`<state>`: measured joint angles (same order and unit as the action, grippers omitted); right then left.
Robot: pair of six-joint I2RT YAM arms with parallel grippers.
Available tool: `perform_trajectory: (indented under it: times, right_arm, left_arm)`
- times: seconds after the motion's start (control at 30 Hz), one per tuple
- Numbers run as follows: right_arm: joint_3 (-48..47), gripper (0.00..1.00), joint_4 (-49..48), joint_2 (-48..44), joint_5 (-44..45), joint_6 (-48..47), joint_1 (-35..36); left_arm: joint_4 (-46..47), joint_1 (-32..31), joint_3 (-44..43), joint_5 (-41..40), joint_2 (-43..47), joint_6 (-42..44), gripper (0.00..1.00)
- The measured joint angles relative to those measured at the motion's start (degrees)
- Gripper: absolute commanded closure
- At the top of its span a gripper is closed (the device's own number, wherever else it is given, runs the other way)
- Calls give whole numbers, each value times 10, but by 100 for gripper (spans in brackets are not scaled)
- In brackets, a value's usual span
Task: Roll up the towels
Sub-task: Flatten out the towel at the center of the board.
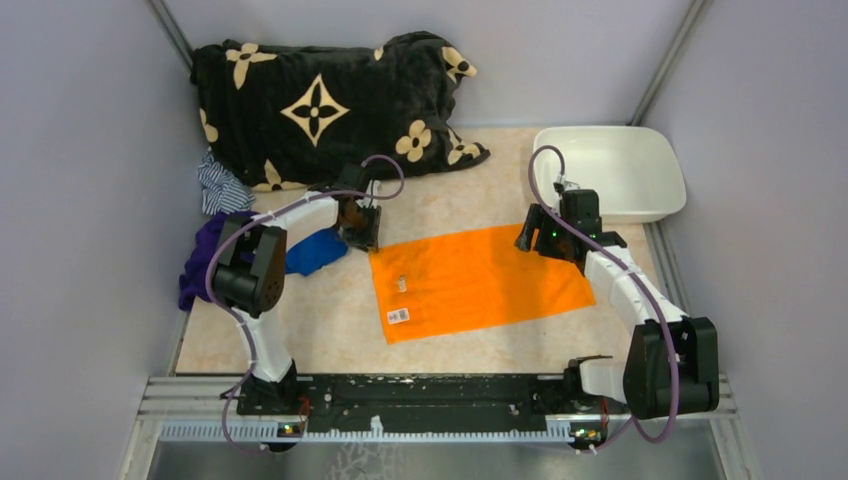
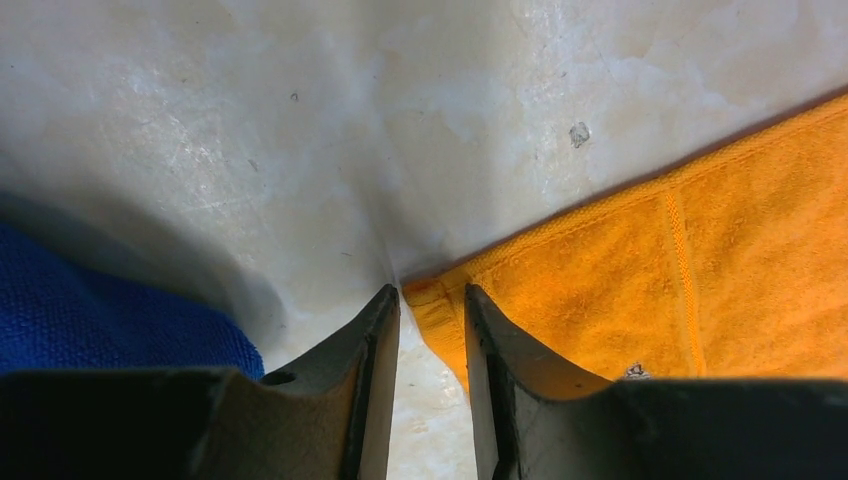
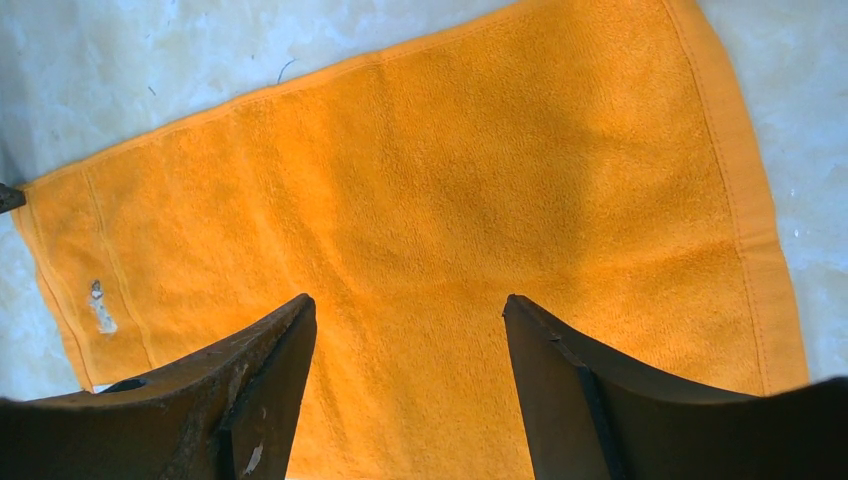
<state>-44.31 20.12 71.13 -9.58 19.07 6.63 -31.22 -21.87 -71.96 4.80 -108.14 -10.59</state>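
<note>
An orange towel (image 1: 480,280) lies flat and spread open on the pale table, with two small white labels near its left edge. My left gripper (image 1: 362,235) is low at the towel's far left corner. In the left wrist view (image 2: 431,289) its jaws are a narrow gap apart and straddle that corner (image 2: 440,300), which lies on the table between them. My right gripper (image 1: 535,238) hovers over the towel's far right part. In the right wrist view (image 3: 409,300) it is wide open and empty above the towel (image 3: 420,170).
A blue cloth (image 1: 315,250) lies just left of the left gripper and shows in the left wrist view (image 2: 100,310). A purple cloth (image 1: 200,260) and a striped cloth (image 1: 220,187) are at the left wall. A black flowered blanket (image 1: 320,105) is at the back. A white basin (image 1: 610,170) is back right.
</note>
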Motion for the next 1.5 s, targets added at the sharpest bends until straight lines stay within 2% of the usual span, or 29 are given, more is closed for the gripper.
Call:
perform_trajectory:
  times: [0.27,0.53,0.73,0.87,1.1,1.33,1.5]
  right_arm:
    - [0,31,0,0,1,-1,0]
    - [0,31,-1,0,3,-10,0]
    - [-15,33,7,5,-10,-25,1]
    - [-81,35,26,50,-21,-47,8]
    - [-238,37,69,176,-31,-158,29]
    - [-380,40,127,324,-43,-359,31]
    - [-402,44,158,383,-40,-489,31]
  left_arm:
    - [-30,-23,-14,-33,-9,4,69]
    - [-40,-36,-19,-73,-13,15,91]
    - [-55,-35,-16,-106,-7,71,94]
    - [-62,-22,1,-134,6,115,94]
    - [-63,-1,22,-171,20,156,95]
    - [-56,1,31,-174,29,163,95]
    - [-51,1,39,-173,35,163,95]
